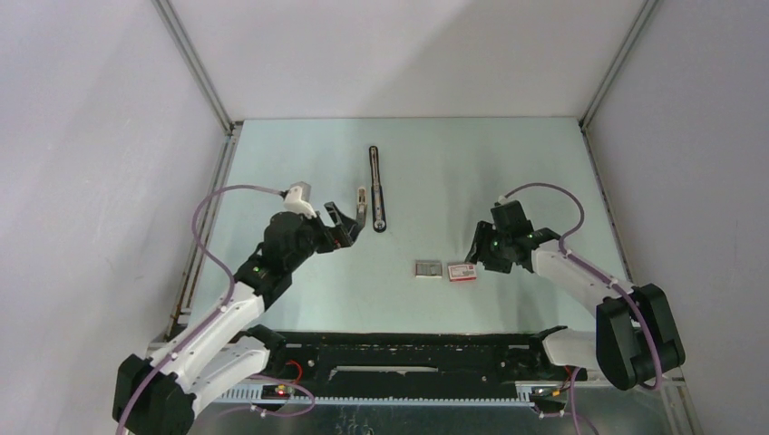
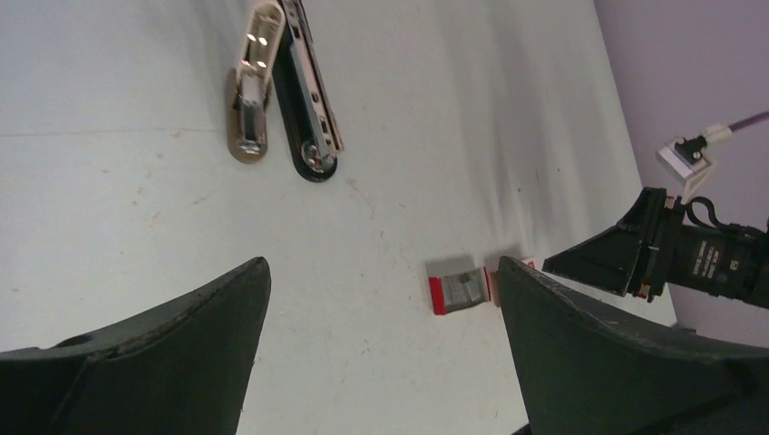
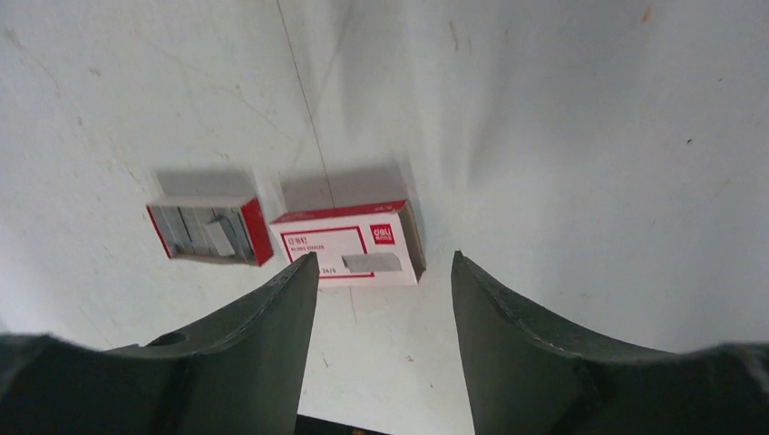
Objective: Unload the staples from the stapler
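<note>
The stapler [image 1: 376, 188] is a long thin black bar lying lengthwise at the table's middle back. It also shows in the left wrist view [image 2: 308, 100]. A second [image 1: 362, 204], small stapler, silvery-beige, lies on the table just left of the black stapler's near end, close beside it in the left wrist view [image 2: 248, 100]. My left gripper [image 1: 343, 223] is open and empty, just left of and nearer than the small stapler; in its own view [image 2: 383, 265] bare table and the grey staple tray show between its fingers. My right gripper [image 1: 476, 252] is open and empty [image 3: 384, 256], just right of the small boxes.
A red-and-white staple box [image 1: 462, 272] [image 3: 349, 243] and its grey tray with red ends [image 1: 427, 268] [image 3: 210, 229] [image 2: 462, 290] lie side by side at centre front. Grey walls with metal rails enclose the table on the left, right and back.
</note>
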